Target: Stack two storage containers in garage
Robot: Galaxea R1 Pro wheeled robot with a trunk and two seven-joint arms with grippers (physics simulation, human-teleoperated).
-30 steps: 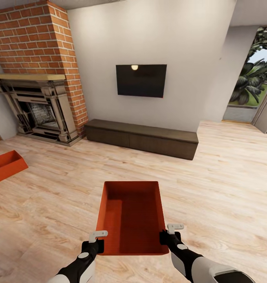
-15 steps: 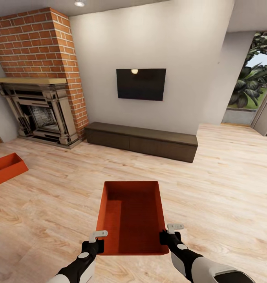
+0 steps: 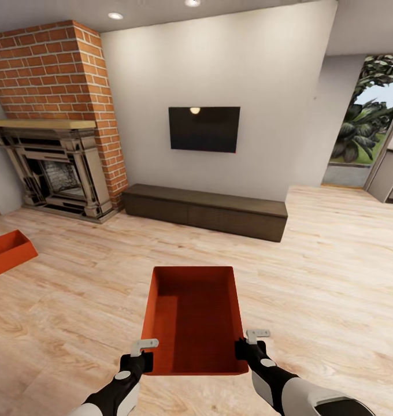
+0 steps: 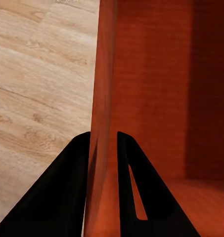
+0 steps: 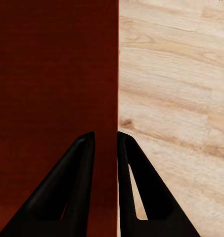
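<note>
You've got one storage container [image 3: 193, 320] up over the wood-plank floor [image 3: 323, 277] — left gripper [image 3: 143, 353] jaws pinching its left wall, right gripper [image 3: 249, 342] jaws pinching its right wall. The other container [image 3: 7, 252] sits on the planks far left, near the brick fireplace [image 3: 58, 173].

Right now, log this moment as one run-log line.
room: living room | held container: carried between both grippers | left gripper: shut on its left wall | right gripper: shut on its right wall | second container: on wood floor, left
</note>
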